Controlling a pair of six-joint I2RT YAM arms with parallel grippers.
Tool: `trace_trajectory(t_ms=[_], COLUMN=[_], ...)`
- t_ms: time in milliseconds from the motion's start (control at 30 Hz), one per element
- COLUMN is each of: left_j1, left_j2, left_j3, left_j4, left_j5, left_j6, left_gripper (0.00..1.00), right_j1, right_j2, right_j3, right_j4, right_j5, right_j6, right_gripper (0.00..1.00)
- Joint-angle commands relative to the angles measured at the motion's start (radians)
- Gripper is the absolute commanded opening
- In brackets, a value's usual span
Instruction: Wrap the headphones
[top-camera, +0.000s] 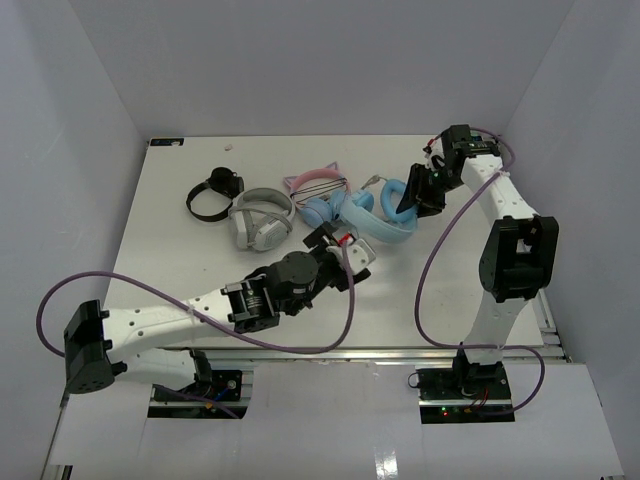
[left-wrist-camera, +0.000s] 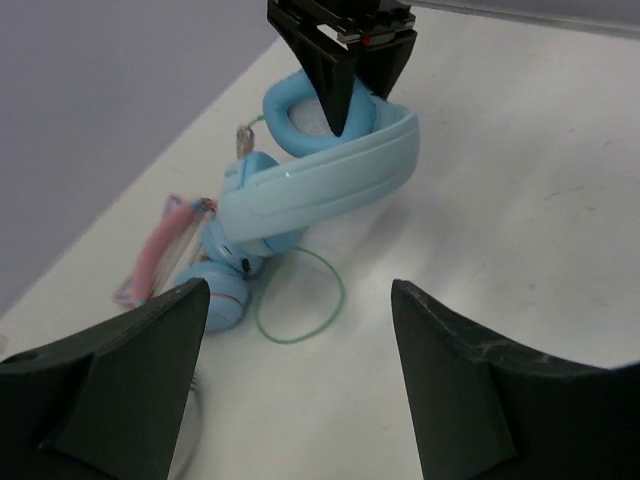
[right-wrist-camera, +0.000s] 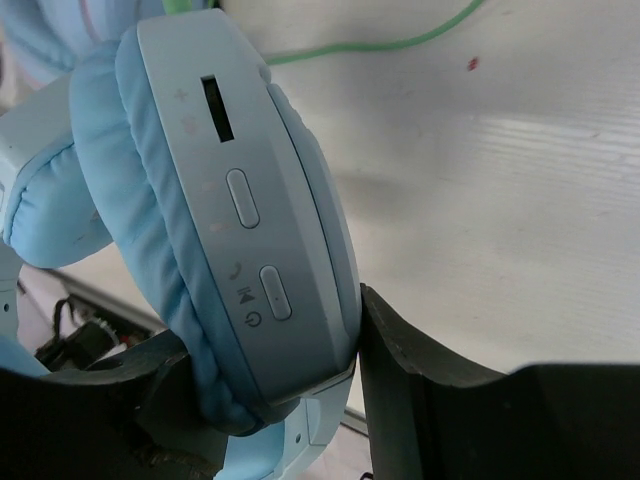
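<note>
headphones (right-wrist-camera: 240, 200) (light blue) in right hand (right-wrist-camera: 280, 360)

Wide left gripper (left-wrist-camera: 298, 295), clamped right gripper (right-wrist-camera: 268, 340)

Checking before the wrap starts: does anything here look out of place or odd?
The headphones lie against the pink cat-ear pair, one cup clamped in the right gripper. Their thin green cable trails loose, forming an open loop on the table beside them. Nothing looks damaged.
</note>
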Motion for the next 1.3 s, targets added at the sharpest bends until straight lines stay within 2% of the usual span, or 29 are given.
trace_trajectory(t_ms=[0,133,200,333,433,567,933,1267], left_j1=[-0.064,-0.072,-0.073,-0.078,-0.094,-0.107,-0.101,-0.094], left_j2=[0.06,0.049,0.053,0.084,0.139,0.205,0.337,0.435], left_j3=[0.011,-0.071,-0.059,-0.041,-0.061,-0.16,-0.155,-0.133], left_j4=[0.111,0.322,0.339,0.416,0.503,0.825,1.012,1.184], left_j5=[-0.16,-0.126,-0.104,-0.074,-0.088,-0.06,-0.05,-0.041], left_j6=[0.49,0.684,0.711,0.813,0.95,1.211,1.362,1.451], left_gripper=[0.81,0.79,0.79,0.82,0.82,0.82,0.82,0.78], right_j1=[0.006,0.012,0.021,0.052,0.059,0.067,0.092,0.13], right_j2=[-0.117,-0.178,-0.207,-0.251,-0.287,-0.326,-0.335,-0.364], right_j3=[-0.04,-0.109,-0.132,-0.162,-0.212,-0.253,-0.256,-0.27], right_j4=[0.017,0.057,0.085,0.102,0.126,0.143,0.145,0.147], right_j5=[-0.273,-0.403,-0.459,-0.471,-0.5,-0.489,-0.508,-0.506], right_j6=[0.027,0.071,0.09,0.108,0.124,0.135,0.132,0.133], right_gripper=[0.08,0.08,0.08,0.08,0.08,0.08,0.08,0.08])
